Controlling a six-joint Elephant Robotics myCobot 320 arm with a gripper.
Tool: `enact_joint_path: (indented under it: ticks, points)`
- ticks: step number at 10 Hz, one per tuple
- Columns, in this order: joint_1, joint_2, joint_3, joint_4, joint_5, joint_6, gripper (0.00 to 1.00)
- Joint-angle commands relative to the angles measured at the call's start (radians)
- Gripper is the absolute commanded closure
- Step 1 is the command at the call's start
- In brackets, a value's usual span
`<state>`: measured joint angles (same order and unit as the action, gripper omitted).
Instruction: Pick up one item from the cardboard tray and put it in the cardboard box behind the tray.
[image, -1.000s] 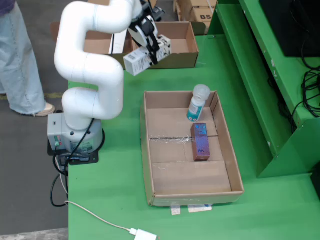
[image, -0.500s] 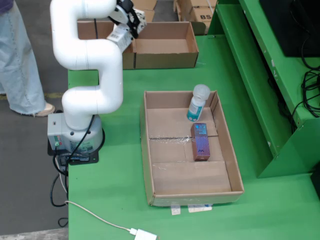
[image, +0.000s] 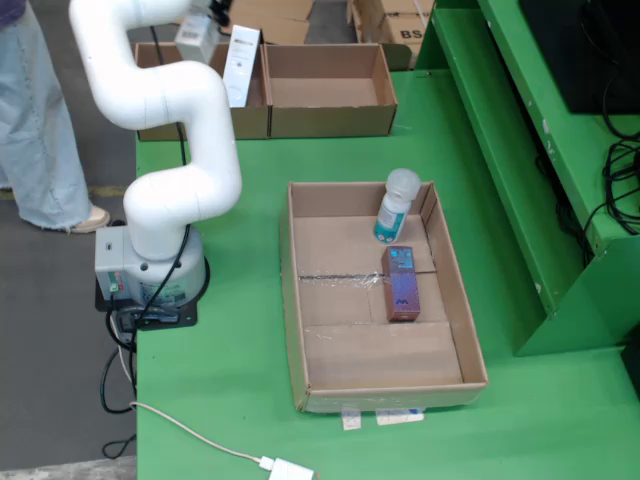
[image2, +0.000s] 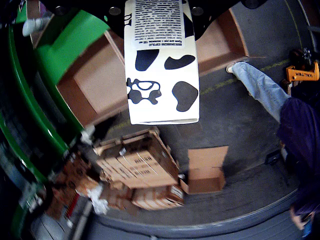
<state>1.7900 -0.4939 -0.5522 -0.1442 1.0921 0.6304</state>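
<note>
Gripper (image2: 160, 7) clamped on cow-print carton (image2: 161, 65), hanging above cardboard box (image: 265, 90) walls; tray (image: 295, 300) well apart.

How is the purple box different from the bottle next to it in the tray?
The purple box is dark and has flat sides and straight corners; the bottle is pale and rounded, with a teal label. The box lies flat on the tray floor, while the bottle leans tilted against the back wall. Both sit in the cardboard tray, near its right side in the fixed view.
</note>
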Motion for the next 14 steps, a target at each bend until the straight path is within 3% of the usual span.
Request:
enact_joint_path:
  ticks: [1, 4, 8, 9, 10, 11, 12, 14]
  points:
    - [0.352, -0.62, 0.552, 0.186, -0.06, -0.038, 1.0]
    - [0.346, -0.589, 0.552, -0.071, 0.052, 0.099, 1.0]
    - [0.295, -0.628, 0.552, -0.166, 0.132, 0.145, 1.0]
    - [0.289, -0.653, 0.552, -0.092, 0.118, 0.114, 1.0]
    - [0.264, -0.731, 0.552, 0.196, 0.063, 0.0, 1.0]
    - [0.253, -0.851, 0.552, 0.654, -0.137, -0.22, 1.0]
    - [0.179, -0.769, 0.552, 0.656, -0.139, -0.334, 1.0]
    - [0.095, -0.698, 0.552, 0.656, -0.139, -0.334, 1.0]
